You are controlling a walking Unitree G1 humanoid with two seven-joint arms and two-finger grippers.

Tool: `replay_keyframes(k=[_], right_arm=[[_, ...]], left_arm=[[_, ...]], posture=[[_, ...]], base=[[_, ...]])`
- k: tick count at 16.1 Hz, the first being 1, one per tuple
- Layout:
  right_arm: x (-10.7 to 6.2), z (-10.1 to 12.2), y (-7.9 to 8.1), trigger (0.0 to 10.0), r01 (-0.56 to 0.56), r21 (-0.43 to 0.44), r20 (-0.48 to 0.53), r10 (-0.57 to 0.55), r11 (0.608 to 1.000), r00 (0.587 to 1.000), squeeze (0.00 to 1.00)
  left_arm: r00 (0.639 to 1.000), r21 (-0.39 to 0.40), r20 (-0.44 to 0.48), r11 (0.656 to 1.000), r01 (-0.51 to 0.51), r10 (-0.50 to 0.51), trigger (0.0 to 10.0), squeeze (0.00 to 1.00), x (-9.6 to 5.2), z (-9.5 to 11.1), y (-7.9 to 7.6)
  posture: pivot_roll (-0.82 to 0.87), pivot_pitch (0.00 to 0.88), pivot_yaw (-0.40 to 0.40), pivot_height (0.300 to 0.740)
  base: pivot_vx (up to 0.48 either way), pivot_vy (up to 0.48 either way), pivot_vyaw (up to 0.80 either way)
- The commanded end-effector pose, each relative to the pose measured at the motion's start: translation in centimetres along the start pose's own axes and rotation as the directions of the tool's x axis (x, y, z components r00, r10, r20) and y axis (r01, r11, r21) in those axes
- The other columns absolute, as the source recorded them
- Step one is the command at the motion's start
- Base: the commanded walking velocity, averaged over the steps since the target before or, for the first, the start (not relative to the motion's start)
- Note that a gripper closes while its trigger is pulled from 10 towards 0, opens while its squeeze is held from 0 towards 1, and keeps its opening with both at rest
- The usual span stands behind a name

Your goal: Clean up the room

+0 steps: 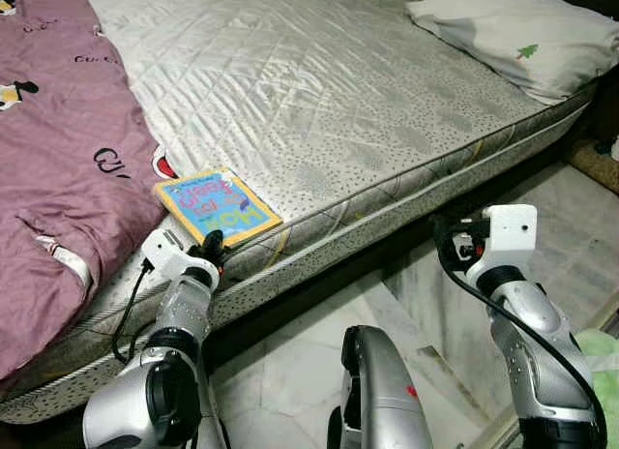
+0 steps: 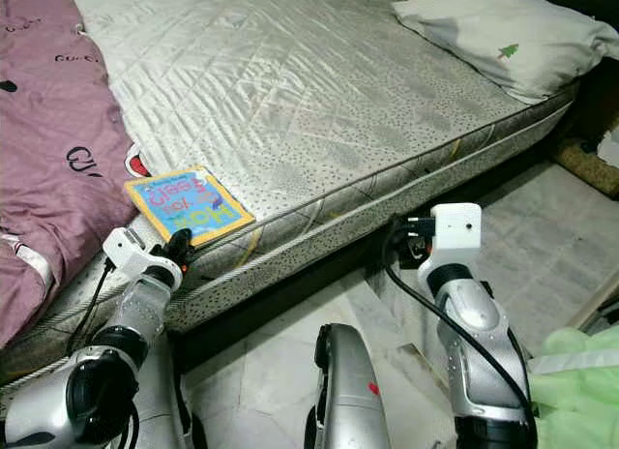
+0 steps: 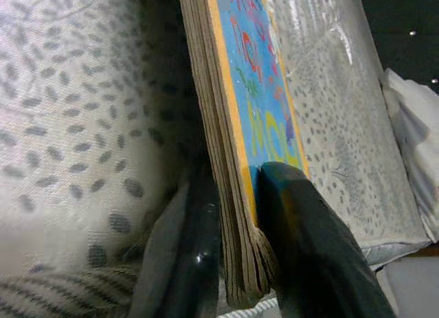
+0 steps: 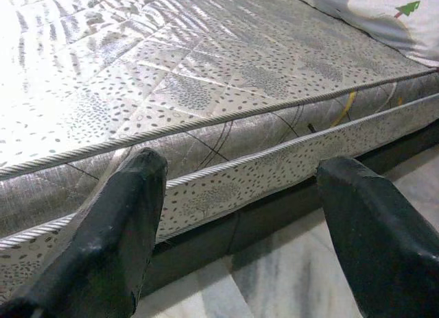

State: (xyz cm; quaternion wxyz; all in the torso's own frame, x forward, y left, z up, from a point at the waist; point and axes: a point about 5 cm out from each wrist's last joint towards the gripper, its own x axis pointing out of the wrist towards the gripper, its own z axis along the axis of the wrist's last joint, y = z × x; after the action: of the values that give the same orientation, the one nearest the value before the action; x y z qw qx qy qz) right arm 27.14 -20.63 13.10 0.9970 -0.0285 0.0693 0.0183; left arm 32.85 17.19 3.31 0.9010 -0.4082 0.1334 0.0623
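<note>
Beside book: purple blanket; mattress

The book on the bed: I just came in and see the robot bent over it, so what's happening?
The robot's left tool has closed its fingers on the near corner of the blue picture book, which lies at the mattress edge beside the purple blanket. The left wrist view shows one finger on the cover and one under the pages. The right tool is open and holds nothing, out in front of the mattress side. A pillow lies at the far end.
</note>
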Motion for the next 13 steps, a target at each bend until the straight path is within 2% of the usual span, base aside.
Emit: replay_keyframes(k=[1,2,4,5,6,7,8,10,12,13], right_arm=[[0.2,-0.1,0.3,10.0,-0.024,-0.006,-0.016,0.024,1.0,1.0,0.0],[0.5,-0.2,0.9,10.0,-0.05,-0.012,-0.027,0.049,0.999,0.998,0.0],[0.8,0.2,1.5,10.0,-0.063,-0.014,-0.007,0.063,0.998,0.998,0.0],[1.1,0.5,2.0,10.0,-0.066,0.019,0.012,0.066,0.998,0.998,0.0],[1.3,0.6,2.3,10.0,-0.068,0.042,0.021,0.067,0.997,0.998,0.0],[1.8,0.4,3.1,10.0,-0.073,0.07,0.021,0.072,0.995,0.997,0.0],[2.2,0.1,3.7,10.0,-0.075,0.097,0.016,0.074,0.992,0.997,0.0],[2.7,-0.2,4.9,10.0,-0.085,0.132,0.01,0.085,0.988,0.996,0.0],[3.1,-0.4,5.5,10.0,-0.085,0.14,0.01,0.084,0.987,0.996,0.0],[3.6,-0.7,5.9,10.0,-0.072,0.15,0.004,0.072,0.986,0.997,0.0]], left_arm=[[1.0,0.005,-0.01,1.0,-0.01,0.01,0.0,0.0,0.0,-0.1,0.0],[1.0,0.009,0.001,1.0,-0.01,0.01,0.0,0.0,0.1,0.1,0.0],[0.999,0.068,0.036,0.997,-0.032,0.03,0.0,0.0,0.2,0.8,0.0],[0.995,0.209,0.1,0.978,-0.029,0.008,0.0,0.0,0.4,1.9,-0.7],[0.99,0.292,0.134,0.956,0.01,-0.051,0.0,0.0,0.5,2.4,-1.7],[0.976,0.399,0.169,0.915,0.061,-0.139,0.0,0.0,0.3,3.2,-2.9],[0.964,0.434,0.188,0.896,0.089,-0.186,0.0,0.0,0.0,3.6,-3.5],[0.937,0.518,0.223,0.847,0.121,-0.27,0.0,0.0,-1.6,4.3,-4.5],[0.92,0.561,0.249,0.82,0.116,-0.301,0.0,0.0,-3.1,4.6,-5.1],[0.919,0.61,0.251,0.787,0.095,-0.305,0.0,0.0,-4.9,4.6,-5.2]], posture=[[-0.17,0.025,-0.1,0.524],[-0.16,0.015,-0.093,0.524],[-0.16,0.009,-0.09,0.524],[-0.13,0.0,-0.081,0.524],[-0.11,0.0,-0.078,0.524],[-0.07,0.0,-0.073,0.524],[-0.04,0.0,-0.07,0.524],[0.02,0.0,-0.065,0.524],[0.04,0.0,-0.061,0.524],[0.07,0.0,-0.048,0.524]], base=[[0.0,0.0,0.0],[0.0,0.0,0.0],[0.0,0.0,0.0],[0.0,0.0,0.0],[0.0,0.0,0.0],[0.0,0.0,0.0],[0.0,0.0,0.0],[0.0,0.0,0.0],[0.0,0.0,0.0],[0.0,0.0,0.0]])
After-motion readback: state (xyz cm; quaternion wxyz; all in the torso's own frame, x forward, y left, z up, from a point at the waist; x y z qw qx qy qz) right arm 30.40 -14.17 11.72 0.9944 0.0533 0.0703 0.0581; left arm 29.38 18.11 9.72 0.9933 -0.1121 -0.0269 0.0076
